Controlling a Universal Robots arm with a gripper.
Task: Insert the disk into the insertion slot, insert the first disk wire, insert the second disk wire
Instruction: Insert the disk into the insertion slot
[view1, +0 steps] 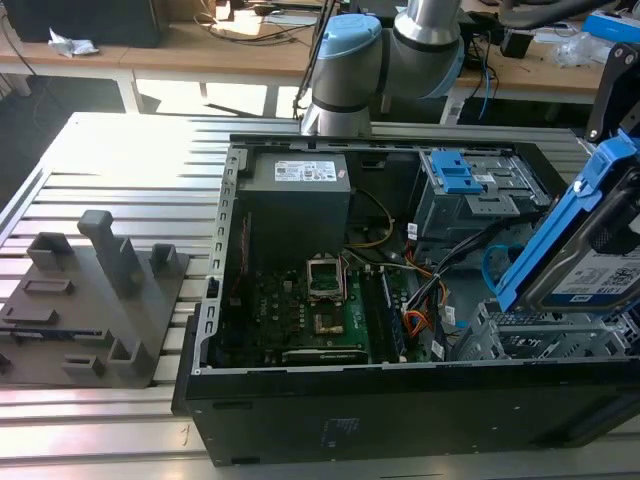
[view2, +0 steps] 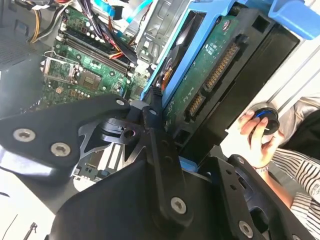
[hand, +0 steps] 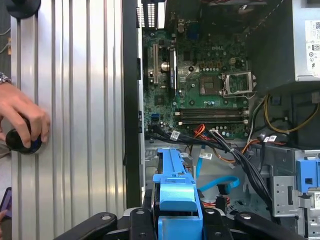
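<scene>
Above the insertion slot (view1: 540, 348), we see the gripper (hand: 177, 218) with jaws closed on the disk (view1: 590, 250), which hangs steeply tilted.

A ribbed aluminium table (view1: 120, 150) carries an open black computer case (view1: 400, 410) and a grey fixture plate (view1: 100, 330).

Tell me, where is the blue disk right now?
The disk is at the exterior view's right, held tilted in the gripper just above the insertion slot, not in it yet.
</scene>
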